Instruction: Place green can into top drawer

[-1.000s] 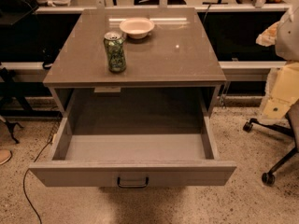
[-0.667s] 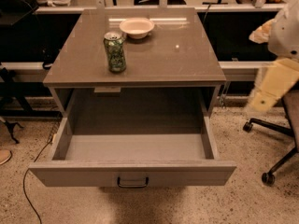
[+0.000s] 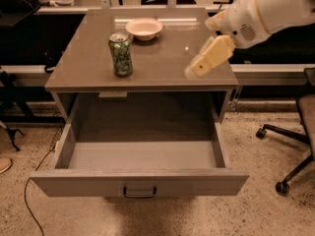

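The green can (image 3: pixel 121 54) stands upright on the left part of the grey cabinet top (image 3: pixel 162 63). The top drawer (image 3: pixel 140 182) is pulled wide open below, empty inside, with a dark wire handle (image 3: pixel 140 192) at its front centre. My gripper (image 3: pixel 197 68) hangs over the right part of the cabinet top, to the right of the can and apart from it, holding nothing. The white arm reaches in from the upper right.
A white bowl (image 3: pixel 144 28) sits at the back of the cabinet top behind the can. An office chair base (image 3: pixel 290 146) stands on the floor at the right. A cable (image 3: pixel 29 191) runs on the floor at the left.
My arm has swung in from the right edge to over the right part of the cabinet top. The can, bowl and drawer have not moved.
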